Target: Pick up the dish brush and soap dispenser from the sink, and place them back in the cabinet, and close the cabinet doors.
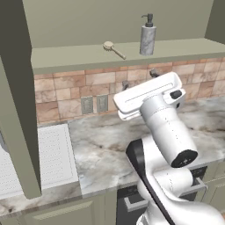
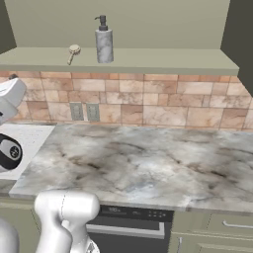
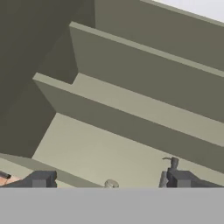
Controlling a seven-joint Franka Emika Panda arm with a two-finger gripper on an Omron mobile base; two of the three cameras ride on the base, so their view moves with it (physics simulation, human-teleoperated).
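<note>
The dish brush lies on the lowest shelf of the open cabinet. The grey soap dispenser stands upright just to the right of it. My gripper is open and empty; it points up toward the shelf from just below its front edge. In the hand view the gripper looks up into the shelves, with the brush head and the dispenser's pump low between the fingers. The cabinet doors stand open. The sink's white drainboard is at the left.
A marble counter runs below the cabinet, backed by a tiled wall with two outlets. A dishwasher front sits under the counter. The open left door juts out over the drainboard.
</note>
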